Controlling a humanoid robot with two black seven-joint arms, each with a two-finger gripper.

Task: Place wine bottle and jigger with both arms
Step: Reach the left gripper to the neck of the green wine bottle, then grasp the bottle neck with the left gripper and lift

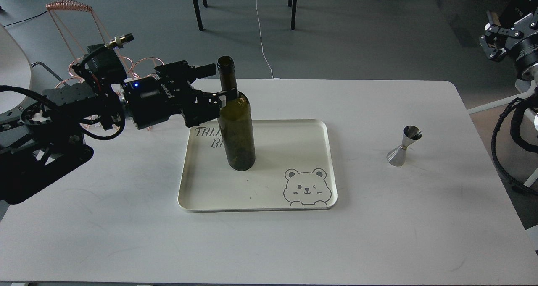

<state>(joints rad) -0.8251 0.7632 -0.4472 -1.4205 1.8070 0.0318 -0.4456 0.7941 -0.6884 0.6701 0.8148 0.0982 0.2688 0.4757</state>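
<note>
The dark olive-green wine bottle (236, 122) stands upright on the cream tray (294, 151) in the middle of the white table. My left gripper (216, 84) is open, its two fingers reaching either side of the bottle's neck and shoulder from the left; one finger (206, 69) is behind the neck, the other (222, 98) is in front. The silver jigger (403, 146) stands upright on the table at the right, apart from the tray. My right gripper (494, 42) is off the table at the far right edge, seen small and dark.
A copper wire rack (84, 46) stands at the table's back left, behind my left arm. The tray has a bear drawing (305, 187) at its front right. Chair legs and cables are on the floor beyond the table.
</note>
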